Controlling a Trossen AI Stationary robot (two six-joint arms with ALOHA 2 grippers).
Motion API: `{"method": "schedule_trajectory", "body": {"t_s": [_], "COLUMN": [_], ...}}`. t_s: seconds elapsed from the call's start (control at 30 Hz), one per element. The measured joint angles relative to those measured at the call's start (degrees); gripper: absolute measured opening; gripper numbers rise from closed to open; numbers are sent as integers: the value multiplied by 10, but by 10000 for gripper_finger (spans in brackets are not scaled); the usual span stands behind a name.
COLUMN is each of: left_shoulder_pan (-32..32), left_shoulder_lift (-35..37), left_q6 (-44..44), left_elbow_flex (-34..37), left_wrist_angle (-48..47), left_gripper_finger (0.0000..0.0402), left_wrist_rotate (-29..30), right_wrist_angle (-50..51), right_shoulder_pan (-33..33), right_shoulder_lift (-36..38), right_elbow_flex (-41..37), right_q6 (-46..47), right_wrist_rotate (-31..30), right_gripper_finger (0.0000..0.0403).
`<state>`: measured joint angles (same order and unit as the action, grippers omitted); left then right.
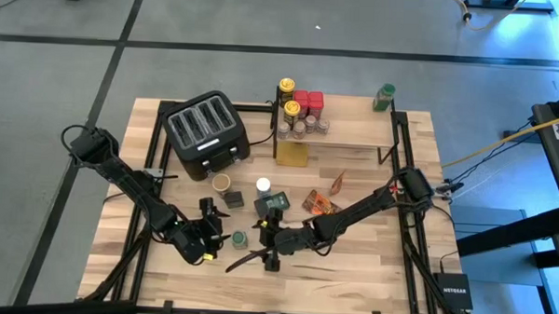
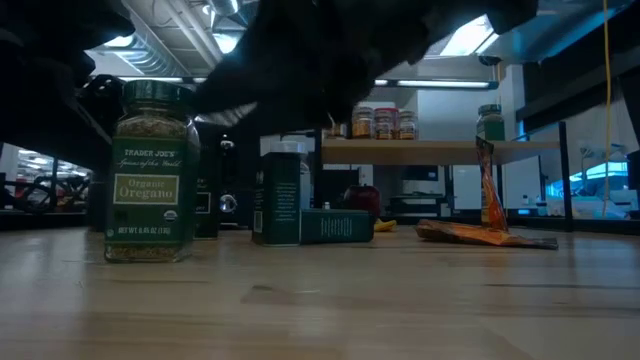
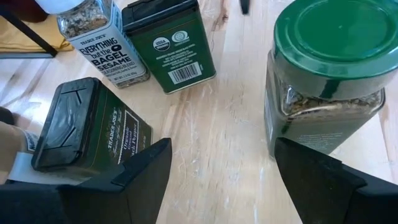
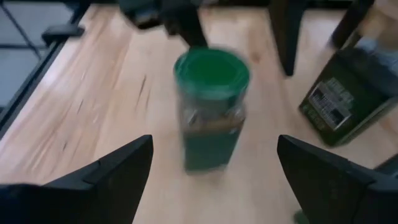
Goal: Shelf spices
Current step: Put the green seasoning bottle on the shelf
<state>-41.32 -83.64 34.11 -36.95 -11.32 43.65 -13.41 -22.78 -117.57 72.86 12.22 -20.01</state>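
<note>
Wooden tabletop [image 1: 369, 258], grey floor all round, bright ceiling lights behind in the low view.

Nearest the front edge: green-lidded oregano jar [image 2: 150, 170], upright on bare wood, off the shelf [image 1: 350, 141] and well apart from it. Sits between the two arms. Looks like the next one due for pickup, though not yet gripped by either.

Left gripper [image 3: 224, 146] low over the table, fingers spread wide, nothing between them; oregano jar just beside one finger, a black pepper tin [image 3: 87, 134] standing upright just beside the other. Right gripper [image 4: 214, 146] facing the same jar from the opposite side, fingers likewise wide apart and holding nothing, jar standing ahead in the gap but untouched.

Just behind: a white-lidded sesame jar [image 1: 263, 185], an upright green tin [image 1: 276, 205], a tan-lidded jar [image 1: 222, 183], and two orange-brown foil packets [image 1: 322, 203], one flat on the wood, one propped on its edge. All loose on the table in front of the shelf.

Further back: shelf standing beside the black toaster [image 1: 206, 131]. Already loaded at its left end with yellow-lidded jars [image 1: 289, 97] and red-lidded jars [image 1: 308, 102] plus a few smaller ones in front; one green-lidded jar [image 1: 384, 95] at the right end. Middle of the plank bare.

By judgement, roughly halfway: a good cluster shelved, about eight items left on the table, plenty of plank free to take them. Another green tin, toppled, and limp packets likely the awkward ones.
</note>
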Motion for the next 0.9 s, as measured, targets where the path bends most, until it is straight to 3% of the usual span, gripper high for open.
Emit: {"method": "schedule_trajectory", "body": {"t_s": [0.33, 0.6, 0.9], "left_shoulder_pan": [0, 0, 0], "left_shoulder_lift": [0, 0, 0], "left_q6": [1, 2, 1], "left_elbow_flex": [0, 0, 0], "left_wrist_angle": [0, 4, 4], "left_gripper_finger": [279, 279, 279], "left_wrist_rotate": [0, 0, 2], "right_wrist_angle": [-32, -157, -183], "right_shoulder_pan": [27, 38, 48], "right_shoulder_lift": [-4, -36, -46], "right_elbow_flex": [0, -1, -1], "right_q6": [-4, -40, -53], "right_wrist_rotate": [23, 119, 96], "right_gripper_finger": [350, 350, 350]}}
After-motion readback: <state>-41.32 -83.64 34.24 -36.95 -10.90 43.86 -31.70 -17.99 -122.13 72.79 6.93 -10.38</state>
